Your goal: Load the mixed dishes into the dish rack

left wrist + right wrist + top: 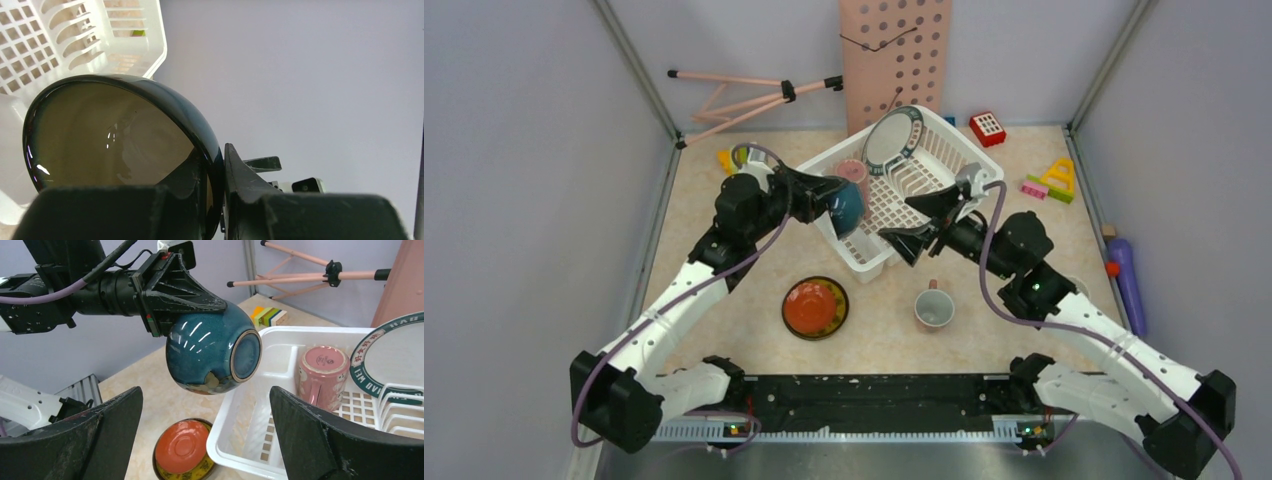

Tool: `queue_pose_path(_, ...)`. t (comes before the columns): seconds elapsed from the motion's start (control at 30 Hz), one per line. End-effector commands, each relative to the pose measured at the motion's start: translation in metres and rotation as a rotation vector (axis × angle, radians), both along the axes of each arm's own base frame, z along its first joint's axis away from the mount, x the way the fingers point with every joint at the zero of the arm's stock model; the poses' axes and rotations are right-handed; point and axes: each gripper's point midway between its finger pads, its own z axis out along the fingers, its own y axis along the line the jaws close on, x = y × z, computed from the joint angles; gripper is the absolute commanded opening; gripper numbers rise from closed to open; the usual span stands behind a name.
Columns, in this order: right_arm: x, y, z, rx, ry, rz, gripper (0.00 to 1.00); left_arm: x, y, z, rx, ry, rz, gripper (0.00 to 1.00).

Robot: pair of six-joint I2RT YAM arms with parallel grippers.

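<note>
My left gripper (827,198) is shut on the rim of the small blue bowl (846,204) and holds it on its side, in the air over the left edge of the white dish rack (929,165). In the left wrist view the bowl (115,140) fills much of the left half, its wall pinched between the fingers. My right gripper (904,222) is open and empty over the rack's near right side, facing the bowl (212,355). A teal-rimmed plate (892,137) and a pink cup (320,372) stand in the rack. A red saucer (812,305) lies on the olive-yellow dish (200,472). A pale-green cup (934,308) stands on the table.
A pink perforated board (894,55) and a tripod (744,95) stand at the back wall. Toy blocks (987,128) lie behind and right of the rack. A purple tube (1127,280) lies at the right edge. No black plate shows.
</note>
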Motion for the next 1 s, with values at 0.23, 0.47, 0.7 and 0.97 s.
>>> queue_pose_path(0.23,0.02,0.048,-0.007,-0.07,-0.04,-0.108,0.97,-0.003,-0.009,0.07,-0.176,-0.131,-0.014,0.0)
queue_pose_path(0.47,0.031,0.062,-0.013,-0.089,-0.028,-0.14,0.98,-0.002,-0.012,0.066,-0.18,-0.112,-0.022,0.0)
queue_pose_path(0.7,0.034,0.076,-0.024,-0.138,-0.026,-0.117,0.99,-0.003,-0.014,0.068,-0.176,-0.118,-0.031,0.0)
queue_pose_path(0.97,0.035,0.078,-0.029,-0.152,-0.001,-0.114,0.85,-0.002,-0.014,0.066,-0.168,-0.12,-0.026,0.0)
